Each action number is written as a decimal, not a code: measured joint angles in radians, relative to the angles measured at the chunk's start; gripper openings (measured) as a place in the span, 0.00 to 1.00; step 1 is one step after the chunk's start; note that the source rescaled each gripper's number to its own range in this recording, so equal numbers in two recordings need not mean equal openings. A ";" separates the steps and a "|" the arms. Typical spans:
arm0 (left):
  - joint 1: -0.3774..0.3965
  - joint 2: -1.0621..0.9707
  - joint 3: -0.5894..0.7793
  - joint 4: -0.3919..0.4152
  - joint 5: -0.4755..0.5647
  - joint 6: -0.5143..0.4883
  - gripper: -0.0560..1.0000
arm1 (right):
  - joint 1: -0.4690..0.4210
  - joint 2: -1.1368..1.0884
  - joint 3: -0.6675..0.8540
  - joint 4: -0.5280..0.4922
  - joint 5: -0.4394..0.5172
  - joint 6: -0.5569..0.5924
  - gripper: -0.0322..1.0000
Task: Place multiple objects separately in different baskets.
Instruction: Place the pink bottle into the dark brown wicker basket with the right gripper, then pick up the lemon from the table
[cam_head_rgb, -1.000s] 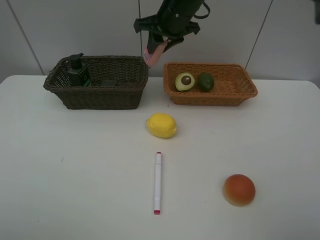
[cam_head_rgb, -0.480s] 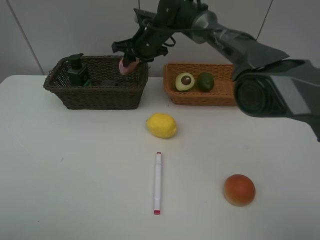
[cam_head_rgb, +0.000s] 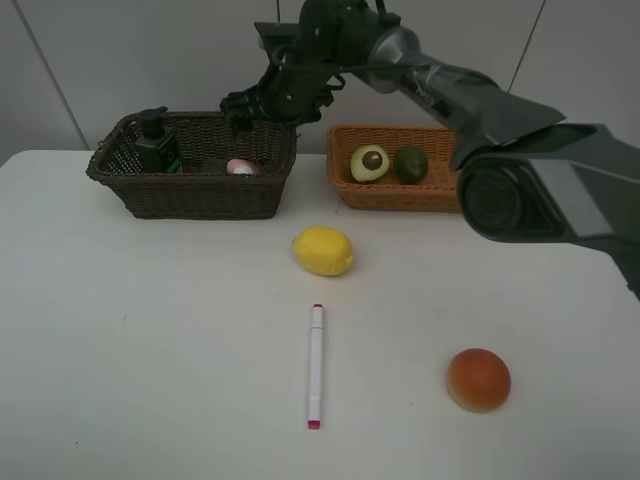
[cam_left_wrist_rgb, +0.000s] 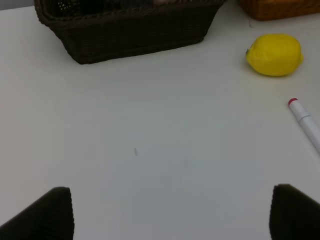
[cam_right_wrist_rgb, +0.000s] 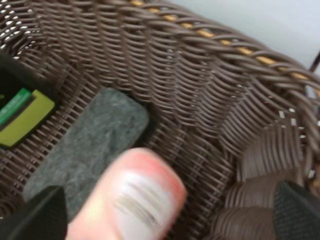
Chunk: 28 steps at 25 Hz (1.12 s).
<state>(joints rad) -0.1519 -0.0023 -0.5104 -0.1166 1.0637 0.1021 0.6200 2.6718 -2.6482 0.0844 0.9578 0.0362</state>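
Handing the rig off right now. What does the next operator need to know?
Left hand open, empty, over the table. Right hand open above the dark basket.
That basket holds the pump bottle, eraser and pink bottle. The tan basket holds the avocado half and lime.
Left on the table: lemon, marker, peach. Fruit probably goes in the tan basket, marker in the dark one.

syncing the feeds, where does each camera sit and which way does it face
Exterior high: mounted high, looking down across the table; right gripper over the dark basket.
Left wrist: low, facing lemon and marker; left gripper tips show.
Right wrist: over that basket, looking down on pink bottle and eraser; tips show.
All three share the dark basket.
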 joint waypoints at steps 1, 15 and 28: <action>0.000 0.000 0.000 0.000 0.000 0.000 1.00 | 0.004 0.000 0.000 0.000 0.004 0.000 0.90; 0.000 0.000 0.000 0.000 0.000 0.000 1.00 | 0.016 -0.245 0.061 0.017 0.259 0.006 0.91; 0.000 0.000 0.000 0.000 0.000 0.000 1.00 | 0.028 -0.591 0.809 -0.012 0.264 -0.075 0.91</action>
<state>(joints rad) -0.1519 -0.0023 -0.5104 -0.1166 1.0637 0.1021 0.6479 2.0807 -1.8387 0.0720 1.2220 -0.0386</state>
